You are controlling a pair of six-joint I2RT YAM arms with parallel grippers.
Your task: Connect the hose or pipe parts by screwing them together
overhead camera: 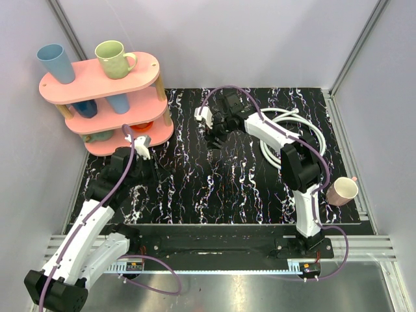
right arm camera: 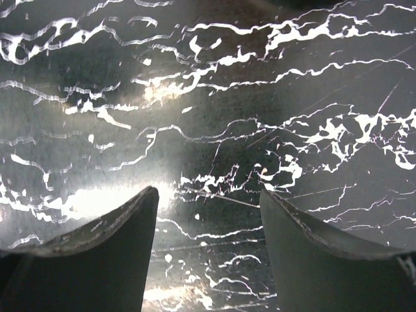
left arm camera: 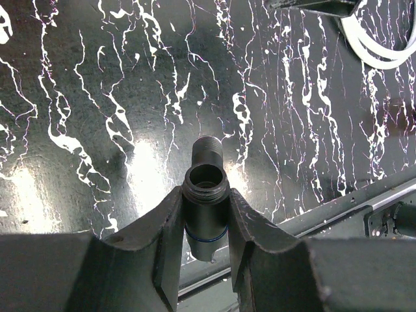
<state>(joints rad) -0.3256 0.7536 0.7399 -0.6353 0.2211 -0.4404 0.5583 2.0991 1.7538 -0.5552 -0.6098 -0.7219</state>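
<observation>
A: What is held by the left gripper (left arm camera: 205, 195)?
B: A dark pipe piece (left arm camera: 205, 214) with threaded ends is pinched between its jaws, above the black marbled table (overhead camera: 214, 188).
A: And the right gripper (right arm camera: 208, 192)?
B: Its jaws are spread wide; only table is seen between them.
A: Where is the white hose (left arm camera: 354, 40) found?
B: It is coiled at the table's far right, beside the right arm (overhead camera: 296, 166).

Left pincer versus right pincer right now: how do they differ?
The left pincer is shut on a dark threaded pipe fitting; the right pincer stands open and empty. The left pincer sits beside the pink shelf; the right pincer is toward the far middle of the black marbled table. Both face down at it.
</observation>
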